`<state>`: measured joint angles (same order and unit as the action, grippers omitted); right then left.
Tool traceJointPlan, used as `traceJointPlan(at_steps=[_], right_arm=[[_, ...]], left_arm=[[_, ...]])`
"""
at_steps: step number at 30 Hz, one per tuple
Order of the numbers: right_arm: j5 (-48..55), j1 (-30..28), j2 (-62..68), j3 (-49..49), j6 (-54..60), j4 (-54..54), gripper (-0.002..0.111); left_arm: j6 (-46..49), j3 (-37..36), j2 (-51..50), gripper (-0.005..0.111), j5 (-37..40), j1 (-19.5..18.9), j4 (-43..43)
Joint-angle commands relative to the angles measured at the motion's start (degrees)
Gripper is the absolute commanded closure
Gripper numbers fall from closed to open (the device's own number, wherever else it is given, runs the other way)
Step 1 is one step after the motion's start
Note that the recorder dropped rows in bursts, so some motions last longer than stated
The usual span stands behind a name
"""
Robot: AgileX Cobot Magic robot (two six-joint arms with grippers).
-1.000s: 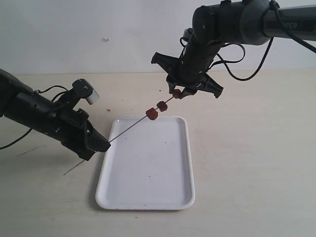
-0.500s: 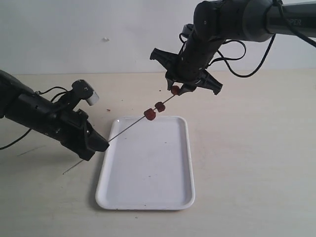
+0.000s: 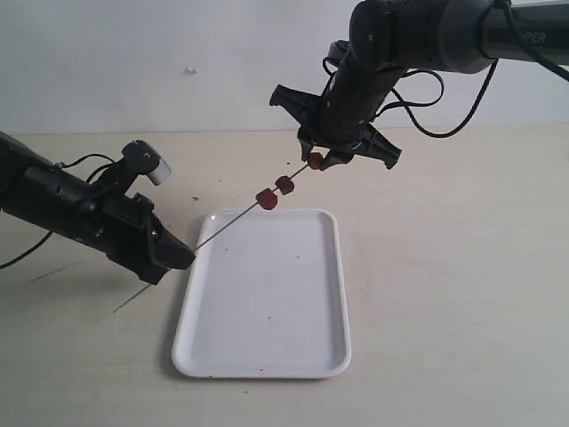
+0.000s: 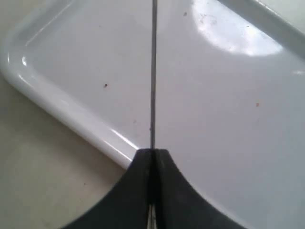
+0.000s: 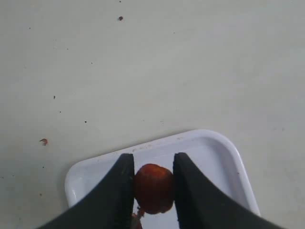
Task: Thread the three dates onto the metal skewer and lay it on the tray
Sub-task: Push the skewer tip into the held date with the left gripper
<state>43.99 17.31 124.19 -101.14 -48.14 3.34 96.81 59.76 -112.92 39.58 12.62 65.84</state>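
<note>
My left gripper [image 3: 173,258] is shut on the thin metal skewer [image 3: 231,226], which slants up to the right above the white tray [image 3: 267,356]; in the left wrist view the skewer [image 4: 153,71] runs out from the shut left gripper [image 4: 152,155] over the tray [image 4: 71,109]. Two dates [image 3: 267,198] [image 3: 284,184] sit on the skewer. The third date [image 3: 316,161] is at its tip, held between the fingers of my right gripper [image 3: 318,163]. The right wrist view shows the right gripper [image 5: 153,183] shut on this date [image 5: 153,187], above the tray's corner [image 5: 219,143].
The skewer's back end [image 3: 129,302] sticks out behind my left gripper, low over the beige table [image 3: 444,267]. Small reddish crumbs [image 5: 43,141] lie on the table beyond the tray. A pale wall stands at the back.
The skewer's tip end with its dates and the right gripper have risen slightly; the two threaded dates have shifted a little up and to the left. Both grips are unchanged.
</note>
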Motion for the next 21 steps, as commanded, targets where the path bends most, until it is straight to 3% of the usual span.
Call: traceJointPlan(at_steps=[1,21], right_arm=[[-0.5,-0.2,-0.7,0.1,0.6,-0.3,0.080],[-0.4,-0.2,-0.7,0.1,1.5,-0.2,0.080]], left_arm=[[0.2,-0.2,0.2,0.107,1.3,-0.1,1.1],[0.6,-0.2,0.2,0.107,1.5,0.0,0.7]])
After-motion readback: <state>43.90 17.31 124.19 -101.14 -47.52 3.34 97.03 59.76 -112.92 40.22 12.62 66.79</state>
